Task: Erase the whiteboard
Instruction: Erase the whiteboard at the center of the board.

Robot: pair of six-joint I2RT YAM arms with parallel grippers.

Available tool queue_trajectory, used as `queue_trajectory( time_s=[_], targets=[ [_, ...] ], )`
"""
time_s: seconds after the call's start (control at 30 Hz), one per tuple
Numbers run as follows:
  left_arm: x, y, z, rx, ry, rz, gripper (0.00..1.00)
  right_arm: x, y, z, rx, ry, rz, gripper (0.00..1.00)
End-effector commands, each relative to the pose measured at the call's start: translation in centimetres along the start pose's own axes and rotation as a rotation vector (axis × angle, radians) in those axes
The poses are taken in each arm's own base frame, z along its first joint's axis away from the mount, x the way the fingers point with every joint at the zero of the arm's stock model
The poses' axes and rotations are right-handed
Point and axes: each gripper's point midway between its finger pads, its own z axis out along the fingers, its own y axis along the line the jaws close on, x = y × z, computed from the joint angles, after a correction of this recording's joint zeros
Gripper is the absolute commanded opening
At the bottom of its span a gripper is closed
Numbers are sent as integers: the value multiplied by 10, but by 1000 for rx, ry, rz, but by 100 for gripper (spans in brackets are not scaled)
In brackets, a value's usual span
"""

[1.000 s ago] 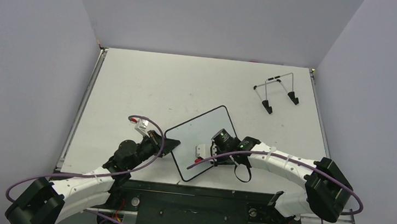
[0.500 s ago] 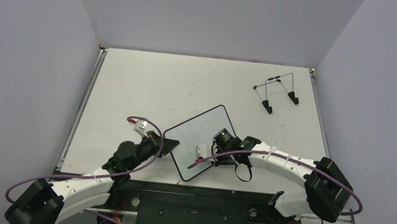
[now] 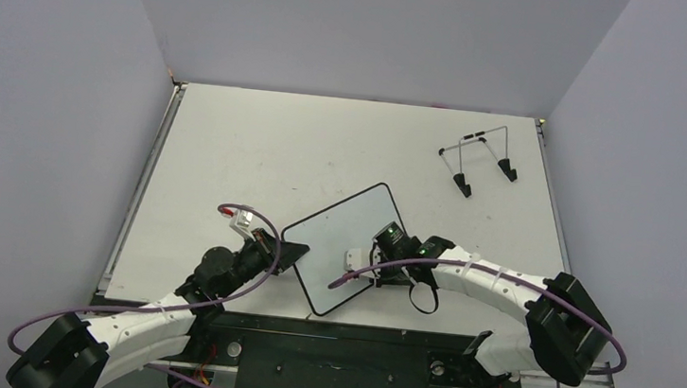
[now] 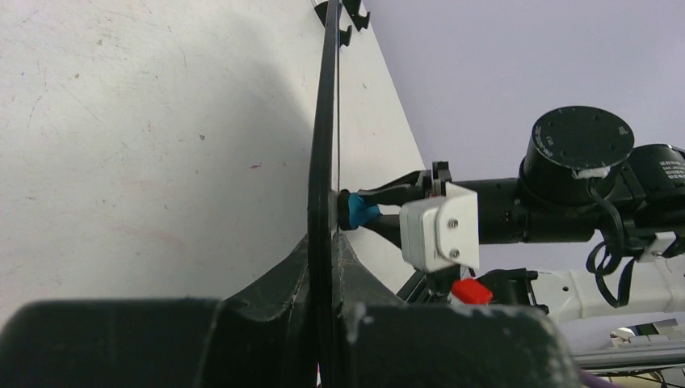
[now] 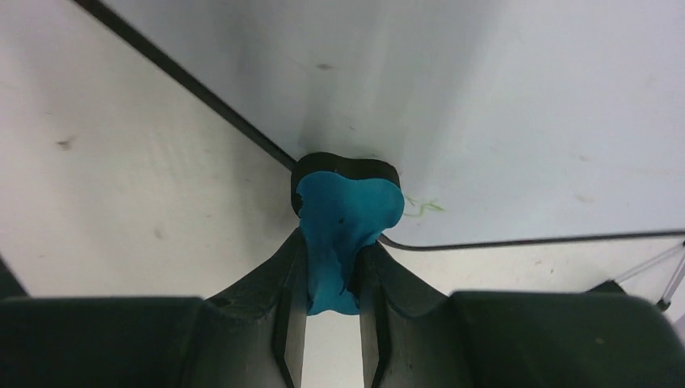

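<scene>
The whiteboard lies tilted on the table, white with a thin black rim. My left gripper is shut on its left corner; the left wrist view shows the whiteboard edge-on, running between the closed jaws of the left gripper. My right gripper is shut on a blue eraser whose black pad presses on the whiteboard near its rim. A faint green mark sits beside the pad. From the left wrist, the eraser touches the board face.
A thin wire stand with black feet stands at the back right of the table. Grey walls close in the table on three sides. The right arm's cable loops over the near edge by the board.
The right gripper with the eraser has slid a little to the right across the board. The left gripper still holds the corner, which has barely shifted.
</scene>
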Motion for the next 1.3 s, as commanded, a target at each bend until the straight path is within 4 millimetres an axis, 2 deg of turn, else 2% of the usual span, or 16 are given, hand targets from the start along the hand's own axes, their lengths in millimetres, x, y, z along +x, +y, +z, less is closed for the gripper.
queue_trajectory(
  time_s=[0.0,0.03,0.1,0.2,0.27,0.33,0.43,0.57,0.67,0.73,0.87,0.9,1.0,1.07,1.13,1.27],
  targets=[
    [-25,-43,-2,164,-89,-1,0,-27,11,-7,-51,-87,-56,0],
    [-25,-44,-2,167,-91,0,0,-22,7,-4,-35,-67,-30,0],
    [-26,-44,-3,167,-93,2,0,-5,-15,1,33,-17,56,0],
    [-25,-45,-2,168,-91,6,0,33,-41,6,93,74,208,0],
    [-25,-45,-2,169,-88,9,0,53,-45,11,103,138,263,0],
    [-25,-45,-2,171,-87,11,0,61,-42,16,81,166,285,0],
    [-25,-46,-2,172,-88,9,0,51,-34,16,37,134,261,0],
    [-25,-45,-2,170,-89,8,0,0,-20,3,15,-15,136,0],
    [-25,-45,-1,168,-86,8,0,-27,-26,-11,48,-96,120,0],
    [-25,-46,0,168,-83,9,0,-24,-32,-9,76,-77,146,0],
    [-25,-47,1,171,-80,8,0,9,-59,2,173,42,279,0],
    [-25,-47,1,170,-80,8,0,23,-66,2,192,82,320,0],
    [-25,-47,2,169,-79,9,0,44,-63,10,183,167,337,0],
    [-25,-46,2,167,-80,10,0,49,-60,11,167,191,331,0],
    [-26,-46,2,166,-80,13,0,44,-53,10,122,169,308,0],
    [-25,-46,3,164,-77,14,0,1,-15,7,-14,39,127,0]
  ],
)
